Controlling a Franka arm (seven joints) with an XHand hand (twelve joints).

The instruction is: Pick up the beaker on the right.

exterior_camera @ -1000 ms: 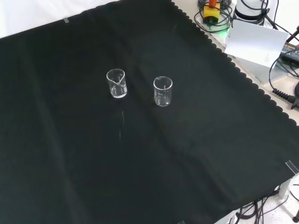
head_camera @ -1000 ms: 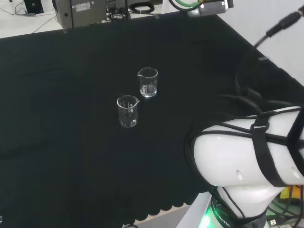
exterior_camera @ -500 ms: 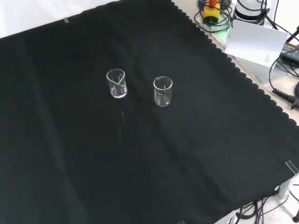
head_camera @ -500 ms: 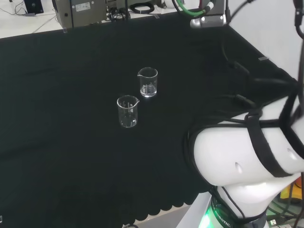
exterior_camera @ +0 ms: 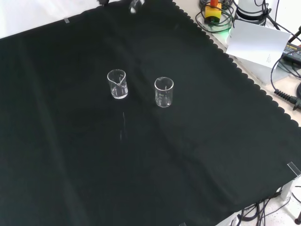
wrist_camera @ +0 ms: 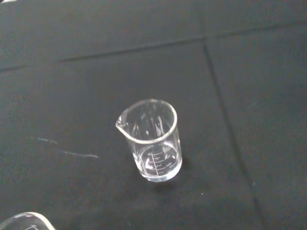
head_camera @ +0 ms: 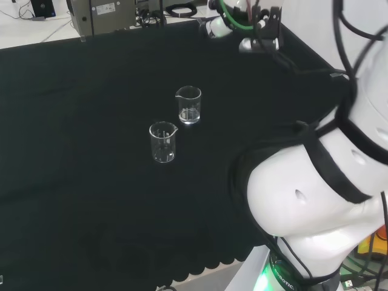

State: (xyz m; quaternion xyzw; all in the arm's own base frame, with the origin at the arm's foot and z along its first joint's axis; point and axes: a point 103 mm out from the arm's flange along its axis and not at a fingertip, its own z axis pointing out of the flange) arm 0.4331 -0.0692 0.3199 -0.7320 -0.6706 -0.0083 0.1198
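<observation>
Two clear glass beakers stand upright on the black cloth, a short way apart. In the head view one beaker [head_camera: 188, 104] is farther off and to the right, the other beaker [head_camera: 162, 142] nearer and to the left. In the front view they stand side by side as the left beaker [exterior_camera: 117, 84] and the right beaker [exterior_camera: 163, 92]. The hand [head_camera: 217, 27] hangs high over the cloth's far edge, well away from both, and its blurred tip [exterior_camera: 135, 5] enters the front view at the top. In the wrist view one beaker [wrist_camera: 151, 141] is central, and the rim of the second beaker [wrist_camera: 24, 221] shows at the edge.
The arm's white links [head_camera: 315, 200] with black cables stand at the head view's right. Past the cloth's scalloped edge in the front view lie a white box [exterior_camera: 256, 44] and cables [exterior_camera: 287, 94]. Grey equipment [head_camera: 103, 13] stands behind the bench.
The arm's links have swung in the head view. The hand has come down and now shows at the front view's top. Both beakers stand unmoved.
</observation>
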